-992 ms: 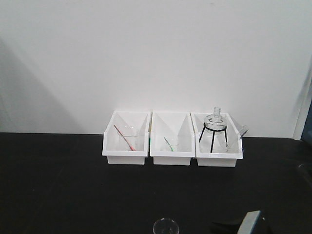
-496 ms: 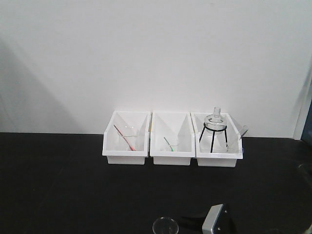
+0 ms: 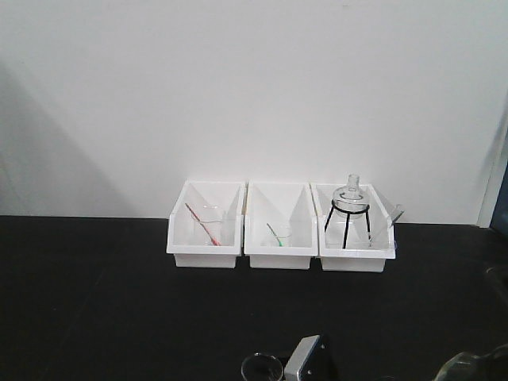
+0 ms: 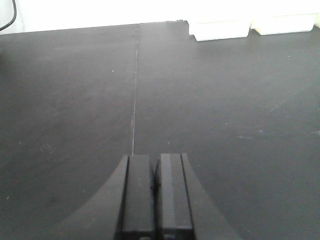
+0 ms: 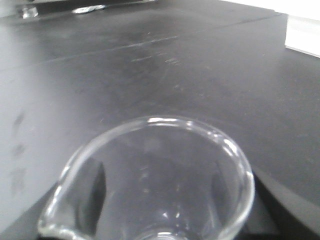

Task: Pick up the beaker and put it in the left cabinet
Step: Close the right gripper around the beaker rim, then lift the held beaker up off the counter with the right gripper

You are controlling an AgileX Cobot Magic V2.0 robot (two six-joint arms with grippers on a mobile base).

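- The left gripper (image 4: 152, 197) had its jaws pressed together over the bare black counter (image 4: 75, 100). Ahead and to their right, the white bins (image 4: 220, 30) were cut off by the top edge.
- The beaker (image 5: 150, 175) sat between the jaws of the right gripper (image 5: 157, 195), with its base cut off below. The fingers (image 5: 95, 187) showed only as dark blurs through the glass on either side, so I could not tell whether they pressed on the wall.
- In the front view only the beaker's rim and a grey part of the right gripper rose above the bottom edge. A dark shape (image 3: 476, 367) to the right was too blurred to make out.
- Half a second earlier that grey part had stood further right, apart from the rim. It had since come just beside it, and the rim lay slightly further left.
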